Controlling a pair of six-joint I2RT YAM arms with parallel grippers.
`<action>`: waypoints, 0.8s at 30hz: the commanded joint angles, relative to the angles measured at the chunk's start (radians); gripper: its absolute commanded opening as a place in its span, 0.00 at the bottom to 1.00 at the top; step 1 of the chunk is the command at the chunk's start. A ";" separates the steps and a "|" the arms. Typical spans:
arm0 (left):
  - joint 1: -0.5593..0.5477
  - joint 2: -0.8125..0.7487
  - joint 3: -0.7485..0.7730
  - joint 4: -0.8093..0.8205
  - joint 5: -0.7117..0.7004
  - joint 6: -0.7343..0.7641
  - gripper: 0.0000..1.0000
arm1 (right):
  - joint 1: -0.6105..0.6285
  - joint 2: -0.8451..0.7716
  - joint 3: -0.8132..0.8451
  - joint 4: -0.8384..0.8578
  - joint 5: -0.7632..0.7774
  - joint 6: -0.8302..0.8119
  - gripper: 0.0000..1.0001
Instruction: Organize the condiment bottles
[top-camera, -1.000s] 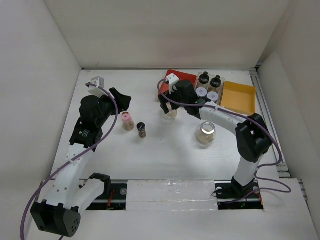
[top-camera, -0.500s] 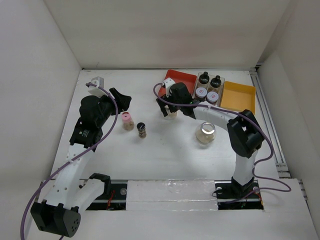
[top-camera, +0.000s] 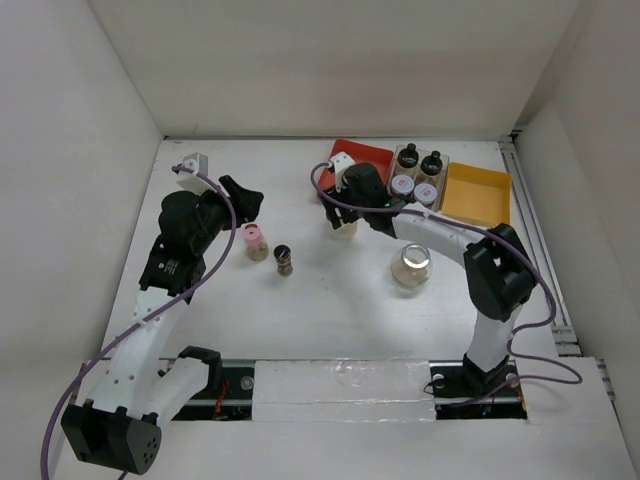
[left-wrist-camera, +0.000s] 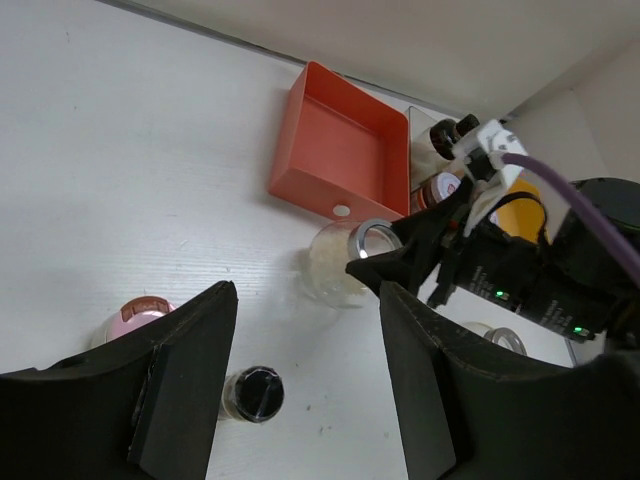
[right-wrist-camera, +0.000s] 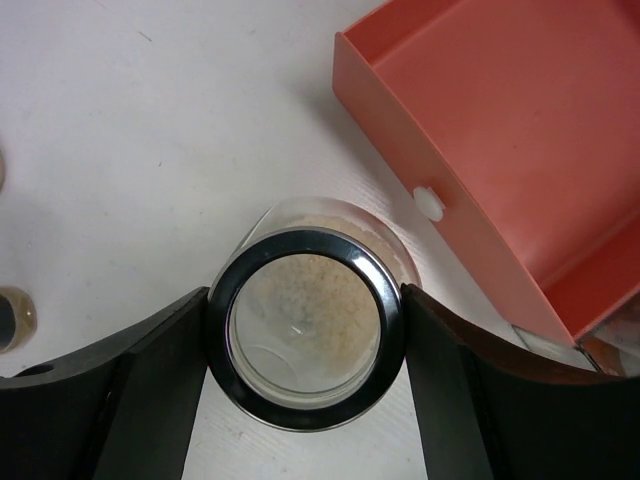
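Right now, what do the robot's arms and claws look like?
The left arm and right arm are white tubes with chunky black joints. A purple cable loops along each. The left claw and right claw each have two wide, flat black fingers. Tiny green lights glow on the right arm.

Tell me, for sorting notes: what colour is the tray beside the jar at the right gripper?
Orange-red tray; the right wrist view shows it best.
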 joint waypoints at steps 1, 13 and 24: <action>0.004 -0.022 0.009 0.042 0.015 0.014 0.55 | 0.010 -0.208 0.029 0.081 0.031 0.003 0.58; 0.004 -0.031 0.009 0.051 0.024 0.005 0.55 | -0.429 -0.515 0.089 0.047 0.034 -0.008 0.57; 0.004 -0.022 0.009 0.051 0.024 0.005 0.55 | -0.785 -0.312 0.063 0.108 -0.110 0.081 0.57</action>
